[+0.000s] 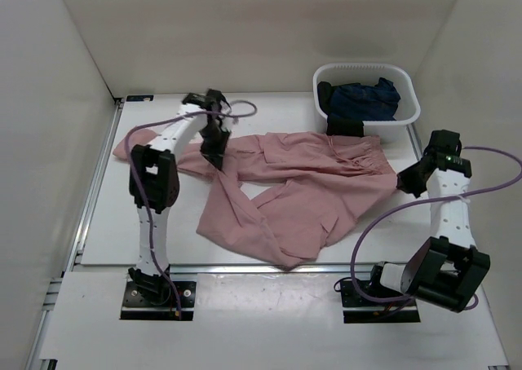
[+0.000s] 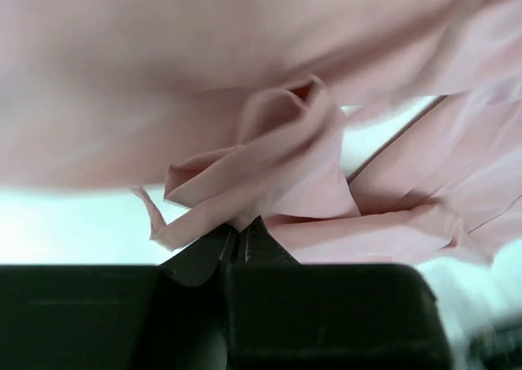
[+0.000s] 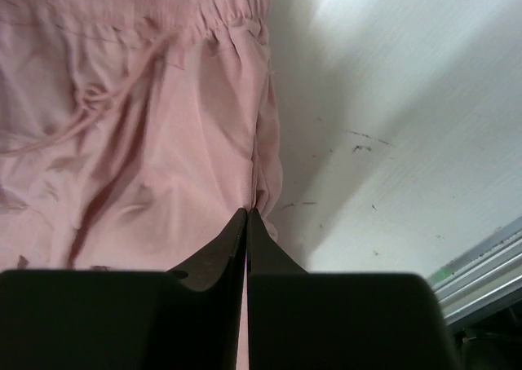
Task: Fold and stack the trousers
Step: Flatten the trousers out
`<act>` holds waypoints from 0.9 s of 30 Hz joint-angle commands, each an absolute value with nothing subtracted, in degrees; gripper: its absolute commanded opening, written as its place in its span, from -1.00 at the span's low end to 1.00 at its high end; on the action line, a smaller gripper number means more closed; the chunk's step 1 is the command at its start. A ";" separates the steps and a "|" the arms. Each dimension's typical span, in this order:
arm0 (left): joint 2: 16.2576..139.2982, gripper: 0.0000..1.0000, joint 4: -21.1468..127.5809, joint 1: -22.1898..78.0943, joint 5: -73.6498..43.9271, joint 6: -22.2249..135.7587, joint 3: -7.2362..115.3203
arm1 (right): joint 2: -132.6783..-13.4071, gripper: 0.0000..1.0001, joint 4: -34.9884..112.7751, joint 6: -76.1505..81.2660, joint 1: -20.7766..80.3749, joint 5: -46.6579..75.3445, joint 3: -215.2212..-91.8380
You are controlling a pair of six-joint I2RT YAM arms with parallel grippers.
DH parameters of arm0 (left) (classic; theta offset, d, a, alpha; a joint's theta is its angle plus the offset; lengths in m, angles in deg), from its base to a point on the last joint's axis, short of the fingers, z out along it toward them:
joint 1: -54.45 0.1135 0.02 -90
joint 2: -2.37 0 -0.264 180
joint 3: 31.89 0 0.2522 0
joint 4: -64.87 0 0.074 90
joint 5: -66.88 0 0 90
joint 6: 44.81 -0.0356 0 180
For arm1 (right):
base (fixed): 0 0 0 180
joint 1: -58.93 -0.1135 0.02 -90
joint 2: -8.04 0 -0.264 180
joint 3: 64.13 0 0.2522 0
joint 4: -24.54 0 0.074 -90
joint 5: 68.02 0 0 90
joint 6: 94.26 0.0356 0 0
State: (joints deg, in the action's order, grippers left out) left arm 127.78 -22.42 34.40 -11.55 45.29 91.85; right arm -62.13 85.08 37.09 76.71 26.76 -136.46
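The dusty-pink trousers (image 1: 302,187) lie crumpled across the middle of the white table, the waist toward the right and one leg trailing to the far left. My left gripper (image 1: 216,160) is shut on a raised fold of the leg; in the left wrist view the jaws (image 2: 241,227) pinch a bunched fold of the pink cloth (image 2: 277,158). My right gripper (image 1: 401,181) is at the right edge of the waist. In the right wrist view it (image 3: 247,213) is shut on the edge of the cloth (image 3: 147,142), below the gathered waistband and its drawstring.
A white basket (image 1: 408,101) stands at the back right with a dark navy garment (image 1: 363,97) in it. A black cloth (image 1: 344,126) hangs over its front wall, touching the trousers. White walls close in left, back and right. The table's front edge (image 1: 245,266) runs just before the arm bases.
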 commanded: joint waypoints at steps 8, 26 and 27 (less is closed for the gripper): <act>106.02 -0.72 -24.30 72.95 -26.37 45.19 99.68 | -70.10 -1.00 93.32 35.64 78.61 25.16 -163.07; 76.90 -0.72 -5.16 104.98 -30.15 45.19 33.47 | -48.83 -1.00 92.00 40.74 80.37 24.00 -115.95; 77.69 -0.72 -4.35 105.60 -30.15 45.19 33.46 | -48.83 -1.00 92.00 40.74 80.37 25.05 -117.08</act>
State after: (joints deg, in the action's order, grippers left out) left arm 79.54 -11.50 104.12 -29.58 45.42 33.84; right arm -49.15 92.99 40.15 80.40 22.72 -115.94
